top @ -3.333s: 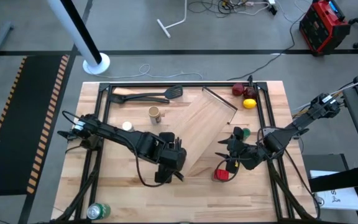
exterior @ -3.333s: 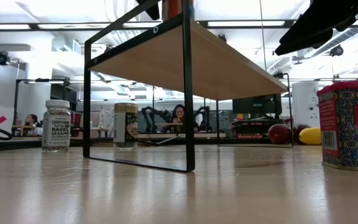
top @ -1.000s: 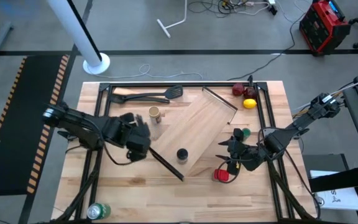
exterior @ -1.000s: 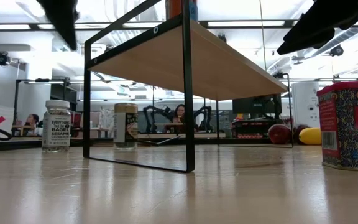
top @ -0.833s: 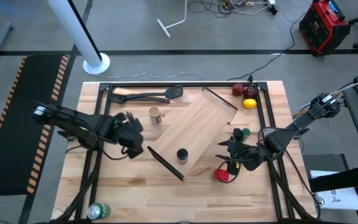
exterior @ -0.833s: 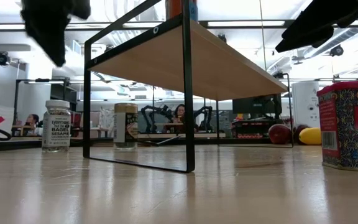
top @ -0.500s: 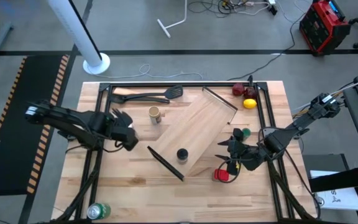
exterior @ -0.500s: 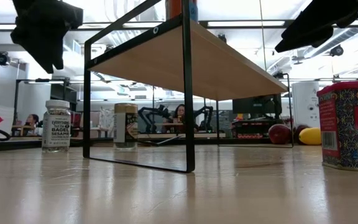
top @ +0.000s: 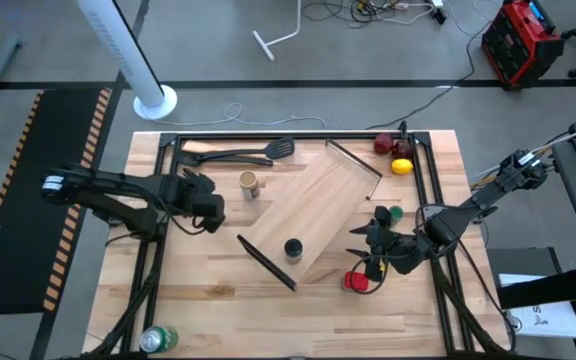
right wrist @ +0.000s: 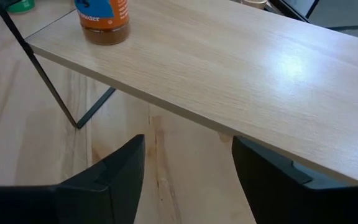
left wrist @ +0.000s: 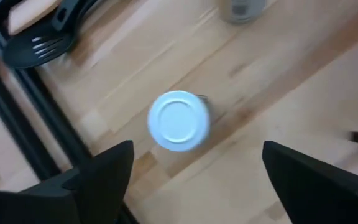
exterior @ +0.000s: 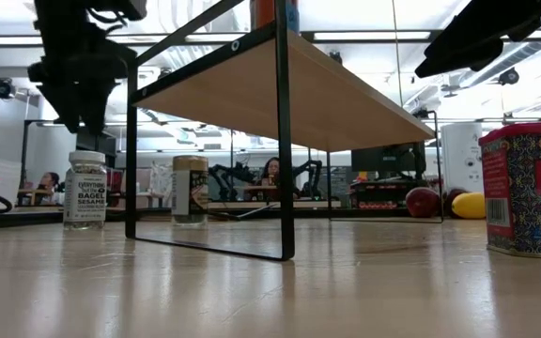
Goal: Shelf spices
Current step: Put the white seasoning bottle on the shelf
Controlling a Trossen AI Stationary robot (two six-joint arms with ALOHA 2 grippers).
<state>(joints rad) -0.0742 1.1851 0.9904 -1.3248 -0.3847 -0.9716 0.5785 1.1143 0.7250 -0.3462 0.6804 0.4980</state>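
Note:
The shelf (top: 320, 213) stands slantwise mid-table on its black end bars. A black-capped jar (top: 292, 247) stands on its near end. The white-capped jar (left wrist: 179, 121) stands on the table left of the shelf. My left gripper (left wrist: 197, 149) hangs open above it, a finger on either side and clear of it. The tan cylinder (top: 248, 183) stands just beyond. By the shelf's right side are the green jar (top: 395, 213) and the red tin (top: 356, 282). My right gripper (top: 366, 250) waits open there.
Black spatulas (top: 238, 153) lie at the far left inside the black tube frame (top: 171, 150). A dark red fruit (top: 383, 143) and a lemon (top: 400, 166) sit at the far right. A green can (top: 158, 338) lies at the near left corner.
My left gripper has gone from beside the shelf's near end toward the table's left and far edges. It has come down a little and now hangs over the white-capped jar. The black-capped jar stays on the shelf.

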